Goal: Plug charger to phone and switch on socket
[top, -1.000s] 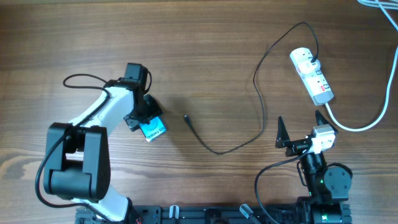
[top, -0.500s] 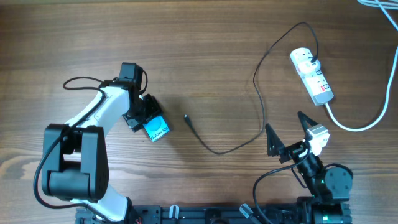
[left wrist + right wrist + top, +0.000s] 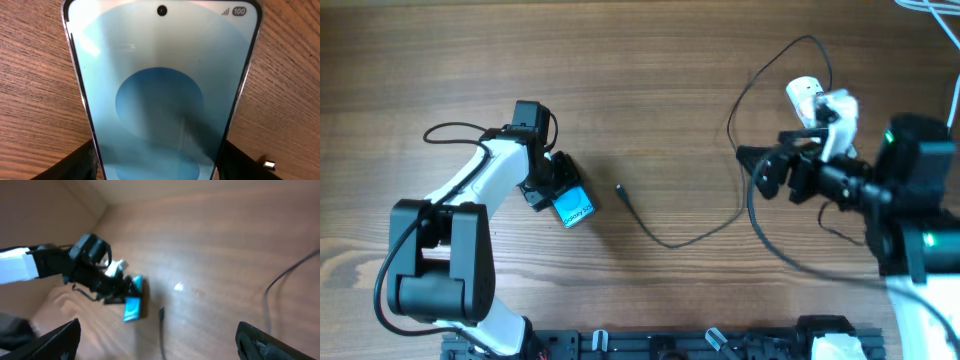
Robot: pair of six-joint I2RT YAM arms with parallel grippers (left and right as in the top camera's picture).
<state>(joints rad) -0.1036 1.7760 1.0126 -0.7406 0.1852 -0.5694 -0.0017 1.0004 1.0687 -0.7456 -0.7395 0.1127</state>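
Overhead view was bright & evenly lit, diffuse light from above; wood table (image 3: pixel 650 80) showed no hot spots. Shadows were soft & short, tucked just beside left arm (image 3: pixel 485 170) and under charger (image 3: pixel 670 244) cable. Right arm (image 3: pixel 910 170) was smeared w/ blur, edges ghosted; rest of that view crisp. Socket (image 3: pixel 803 95) was nearly blown-out white. Left wrist view was sharp up close. Phone (image 3: pixel 161 90) screen carried pale glare streaks top-left & a dark diagonal reflection lower down. Wide-angle stretch made its sides taper. Right wrist view was soft throughout, warm-tinted, w/ one small glare spot on tabletop approx. centre.
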